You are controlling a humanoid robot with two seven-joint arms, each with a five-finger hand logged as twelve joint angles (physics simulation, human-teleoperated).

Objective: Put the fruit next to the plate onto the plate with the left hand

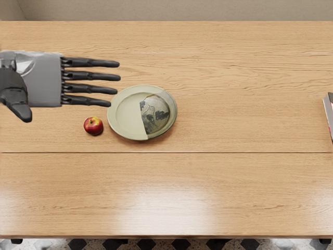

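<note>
A small red apple (93,125) lies on the wooden table just left of a pale green plate (125,112). The plate carries a dark painted pattern on its right half. My left hand (62,82) comes in from the left edge and hovers above and left of the apple, palm flat. Its four fingers (91,76) stretch straight toward the right, with the thumb pointing down at the far left. It holds nothing and does not touch the apple or the plate.
The wooden table (208,172) fills the view, its front edge near the bottom. A thin grey and red object (329,114) shows at the right edge.
</note>
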